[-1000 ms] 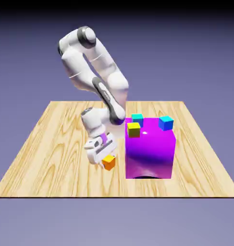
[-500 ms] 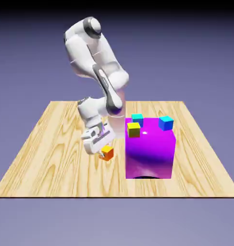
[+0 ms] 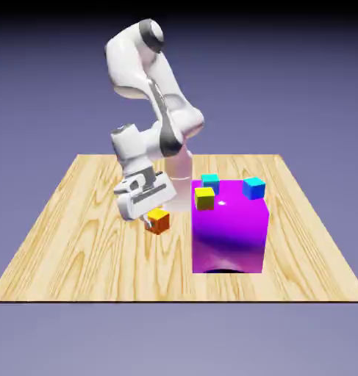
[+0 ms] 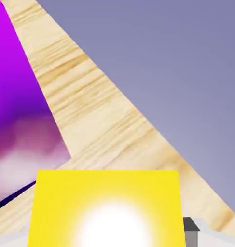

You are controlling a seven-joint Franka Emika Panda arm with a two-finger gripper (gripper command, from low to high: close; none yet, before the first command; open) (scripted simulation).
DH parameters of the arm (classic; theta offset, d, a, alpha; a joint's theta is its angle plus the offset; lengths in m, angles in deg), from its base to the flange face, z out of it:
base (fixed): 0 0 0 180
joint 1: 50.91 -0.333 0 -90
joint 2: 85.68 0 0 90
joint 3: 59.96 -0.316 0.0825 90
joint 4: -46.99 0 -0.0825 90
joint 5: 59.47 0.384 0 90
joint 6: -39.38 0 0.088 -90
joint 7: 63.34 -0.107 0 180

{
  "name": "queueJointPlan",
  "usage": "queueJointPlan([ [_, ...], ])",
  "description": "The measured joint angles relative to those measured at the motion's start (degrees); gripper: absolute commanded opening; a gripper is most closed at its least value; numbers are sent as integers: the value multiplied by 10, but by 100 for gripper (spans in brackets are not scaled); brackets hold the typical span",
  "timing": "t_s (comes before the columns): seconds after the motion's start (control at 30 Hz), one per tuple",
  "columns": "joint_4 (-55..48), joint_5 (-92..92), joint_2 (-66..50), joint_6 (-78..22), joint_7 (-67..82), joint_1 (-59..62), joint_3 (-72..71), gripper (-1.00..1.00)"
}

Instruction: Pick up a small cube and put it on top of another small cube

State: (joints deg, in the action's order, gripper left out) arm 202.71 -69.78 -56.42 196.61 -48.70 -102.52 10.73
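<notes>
While pinching the orange cube [image 3: 159, 219], the end effector [image 3: 154, 218] hangs above the worktop [image 3: 71, 235], just beside the purple block [image 3: 230, 235].

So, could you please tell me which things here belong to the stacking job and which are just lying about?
Job: orange cube held in the gripper; yellow-green cube, a possible base.

Lying about: purple block, two cyan cubes, table.
</notes>
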Motion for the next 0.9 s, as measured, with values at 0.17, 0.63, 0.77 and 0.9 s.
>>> queueJointPlan([
  [0.17, 11, 29, 25, -27, -53, 57, -104, -100],
  [0.63, 41, 109, 94, -101, -201, 215, -395, -100],
  [0.77, 49, 131, 114, -123, -244, 261, -478, -100],
  [0.9, 43, 141, 134, -157, -305, 318, -561, -100],
])
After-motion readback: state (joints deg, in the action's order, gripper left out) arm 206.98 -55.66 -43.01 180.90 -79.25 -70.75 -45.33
